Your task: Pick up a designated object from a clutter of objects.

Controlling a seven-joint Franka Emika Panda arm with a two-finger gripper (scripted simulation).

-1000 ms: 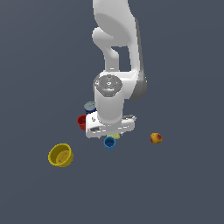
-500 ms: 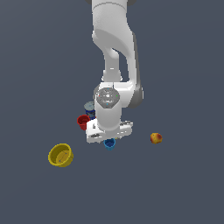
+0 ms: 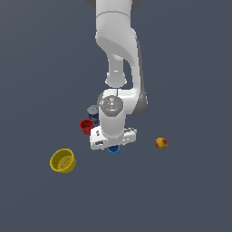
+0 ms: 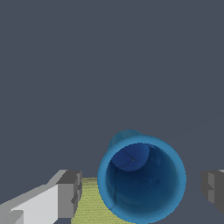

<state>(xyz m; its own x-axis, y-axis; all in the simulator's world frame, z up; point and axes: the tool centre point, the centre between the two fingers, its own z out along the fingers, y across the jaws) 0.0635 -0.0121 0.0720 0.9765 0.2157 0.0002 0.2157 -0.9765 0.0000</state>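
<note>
Tool over blue cup, fingers spread.

From the blue cup (image 4: 141, 178) as landmark: yellow bowl (image 3: 62, 160) well off to the exterior view's left, red cup (image 3: 86, 126) nearer, fruit (image 3: 161, 143) to the right. Tool (image 4: 142, 188) open, straddling the cup on the counter (image 3: 190, 190). Looks light, rigid, thin-walled, smooth rim; judge: pinch across the walls.

I count two cups, one blue cup (image 3: 113, 150) and one red cup (image 3: 86, 126). There is one can (image 3: 93, 112), one yellow bowl (image 3: 62, 160), one fruit (image 3: 161, 143) and one yellow-green pad (image 4: 92, 203).
</note>
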